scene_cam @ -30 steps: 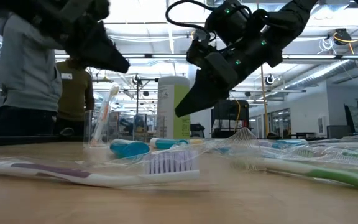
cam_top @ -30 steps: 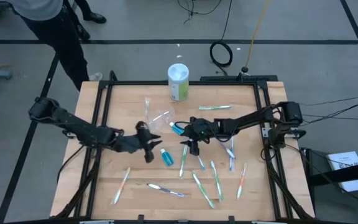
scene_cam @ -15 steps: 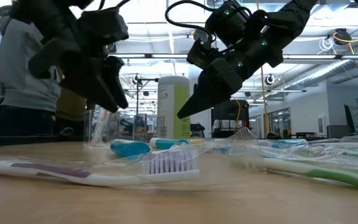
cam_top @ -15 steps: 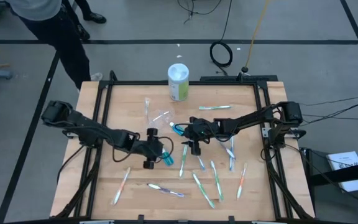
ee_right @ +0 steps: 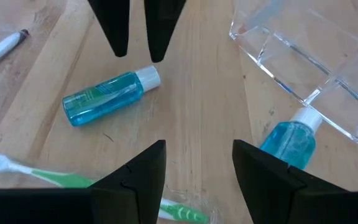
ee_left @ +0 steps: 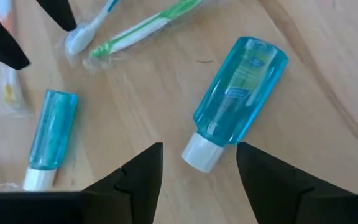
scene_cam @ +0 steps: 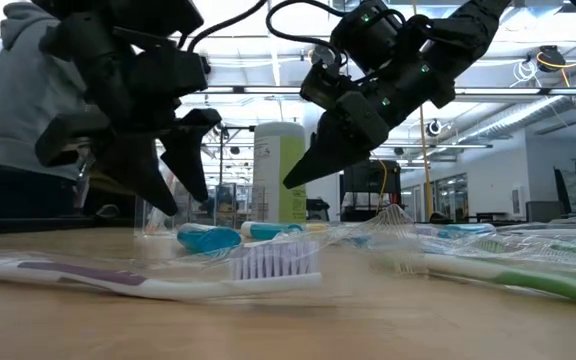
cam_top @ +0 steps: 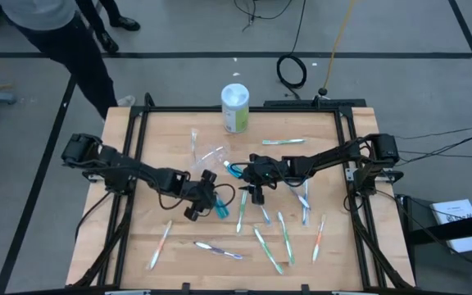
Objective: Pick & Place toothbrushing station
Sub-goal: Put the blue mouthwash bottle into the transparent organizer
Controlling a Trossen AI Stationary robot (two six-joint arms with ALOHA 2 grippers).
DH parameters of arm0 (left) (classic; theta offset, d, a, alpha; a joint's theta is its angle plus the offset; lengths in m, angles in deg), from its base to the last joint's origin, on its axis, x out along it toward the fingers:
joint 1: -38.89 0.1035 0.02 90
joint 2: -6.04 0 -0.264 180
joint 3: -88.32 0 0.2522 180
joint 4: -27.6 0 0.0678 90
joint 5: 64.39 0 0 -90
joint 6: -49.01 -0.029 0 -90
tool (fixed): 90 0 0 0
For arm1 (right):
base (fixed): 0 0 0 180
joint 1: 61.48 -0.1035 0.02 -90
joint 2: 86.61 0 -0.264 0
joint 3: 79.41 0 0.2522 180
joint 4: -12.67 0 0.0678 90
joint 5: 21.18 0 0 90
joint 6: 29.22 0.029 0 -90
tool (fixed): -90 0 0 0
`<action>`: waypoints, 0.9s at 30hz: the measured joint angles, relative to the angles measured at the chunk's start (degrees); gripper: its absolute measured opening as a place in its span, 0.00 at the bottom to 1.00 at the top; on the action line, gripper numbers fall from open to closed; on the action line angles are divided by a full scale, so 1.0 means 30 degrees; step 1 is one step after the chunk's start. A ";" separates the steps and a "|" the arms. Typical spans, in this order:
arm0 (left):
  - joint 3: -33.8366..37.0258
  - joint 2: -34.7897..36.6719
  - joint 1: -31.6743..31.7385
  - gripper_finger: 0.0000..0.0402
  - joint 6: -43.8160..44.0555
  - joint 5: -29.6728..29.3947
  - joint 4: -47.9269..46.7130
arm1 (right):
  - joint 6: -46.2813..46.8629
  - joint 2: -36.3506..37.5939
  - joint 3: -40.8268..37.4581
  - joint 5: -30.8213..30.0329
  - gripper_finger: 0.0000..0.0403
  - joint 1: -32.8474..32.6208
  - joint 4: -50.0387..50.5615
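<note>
While hovering above table centre, left gripper poised over a small blue tube, jaws spread wide and empty, tube lying flat just off the fingertips. Same tube in left wrist view: white cap toward the jaws, between the two dark fingers but untouched. Second blue tube lying near it, apart.

Right gripper at about 3 o'clock from the left one, close by, jaws parted and holding nothing. In right wrist view, fingers apart over bare wood, first tube ahead, second tube resting cap-first against a clear plastic container. Container at about 12 o'clock from the left gripper, lying on the wood.

Toothbrushes scattered flat: green one just beside the first tube at 3 o'clock; several more toward 5 o'clock; one orange-tipped at 7 o'clock; one toward 1 o'clock. Tall white-and-green canister upright at the far edge, 12 o'clock.

Low view: left gripper above the table, tips not touching wood; right gripper likewise raised. Purple-bristled toothbrush nearest the lens. Person standing beyond the table.
</note>
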 joint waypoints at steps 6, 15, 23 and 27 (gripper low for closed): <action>0.0000 -0.0623 0.0641 0.52 -0.0972 0.1248 0.0325 | 0.0151 0.0000 -0.0004 0.0000 0.45 0.0000 0.0006; -0.0029 -0.2067 0.0595 0.51 -0.2247 0.1645 0.1016 | 0.0138 0.0000 -0.0011 -0.0007 0.45 0.0000 -0.0124; -0.0022 -0.1967 0.0593 0.48 -0.0877 0.1890 0.0776 | 0.0109 0.0000 -0.0011 -0.0007 0.45 0.0000 -0.0133; -0.0012 -0.1967 0.0586 0.36 -0.0396 0.1865 0.0644 | 0.0087 0.0000 -0.0011 -0.0007 0.45 0.0000 -0.0133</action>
